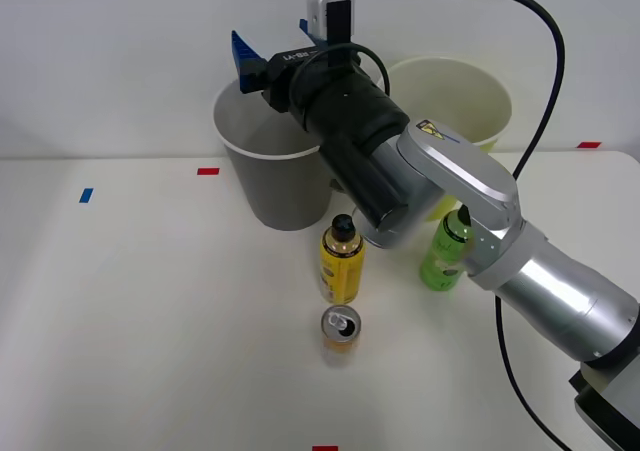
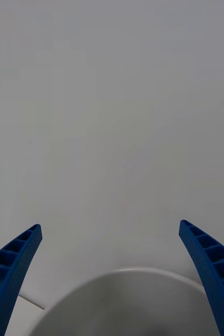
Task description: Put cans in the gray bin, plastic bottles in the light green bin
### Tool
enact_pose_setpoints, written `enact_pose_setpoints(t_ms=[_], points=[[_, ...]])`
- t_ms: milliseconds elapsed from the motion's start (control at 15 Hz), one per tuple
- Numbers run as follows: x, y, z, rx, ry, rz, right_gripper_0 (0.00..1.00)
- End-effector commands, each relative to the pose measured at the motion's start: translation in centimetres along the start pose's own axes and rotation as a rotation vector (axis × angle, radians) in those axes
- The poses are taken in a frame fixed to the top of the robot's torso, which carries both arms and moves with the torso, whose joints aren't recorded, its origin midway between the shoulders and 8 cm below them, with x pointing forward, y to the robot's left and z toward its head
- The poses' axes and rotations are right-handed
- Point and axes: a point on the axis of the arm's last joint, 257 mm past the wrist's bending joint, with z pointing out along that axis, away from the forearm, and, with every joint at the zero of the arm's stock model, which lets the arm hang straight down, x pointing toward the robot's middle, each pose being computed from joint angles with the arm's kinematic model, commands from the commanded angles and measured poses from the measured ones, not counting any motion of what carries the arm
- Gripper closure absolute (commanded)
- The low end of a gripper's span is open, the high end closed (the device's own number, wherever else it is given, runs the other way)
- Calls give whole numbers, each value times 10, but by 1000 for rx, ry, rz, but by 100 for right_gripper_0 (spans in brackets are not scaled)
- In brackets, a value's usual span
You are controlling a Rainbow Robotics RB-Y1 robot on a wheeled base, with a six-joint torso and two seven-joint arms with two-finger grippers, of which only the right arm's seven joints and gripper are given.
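The right hand (image 2: 112,283) hung wide open and empty over the gray bin (image 1: 285,186) at the desk's far edge, so the next step, I judged, called for lifting clear before reaching for the orange-yellow can (image 1: 340,329) standing mid-desk. No lettering on the can or nearby bottles could be read.

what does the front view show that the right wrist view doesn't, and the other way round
Front view alone: the yellow bottle, the green bottle, an orange-yellow can standing on the white table, the light green bin behind the arm, and the whole outside of the gray bin.

Right wrist view alone: both blue fingers spread wide apart with nothing between them, against a plain pale wall.

Both: the right gripper above the gray bin's white rim.
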Motion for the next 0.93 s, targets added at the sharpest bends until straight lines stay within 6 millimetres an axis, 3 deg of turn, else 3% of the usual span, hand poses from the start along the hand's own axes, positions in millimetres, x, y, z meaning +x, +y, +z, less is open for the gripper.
enact_pose_setpoints(t_ms=[67,133,333,467,733,933], points=[[-3,0,0,0,-10,-6,12],[-4,0,0,-4,-14,-2,12],[-37,-1,-8,-15,-74,16,12],[-51,-9,-27,-25,-90,131,12],[-39,-45,-77,45,-99,203,12],[-42,-71,-115,111,-131,232,12]])
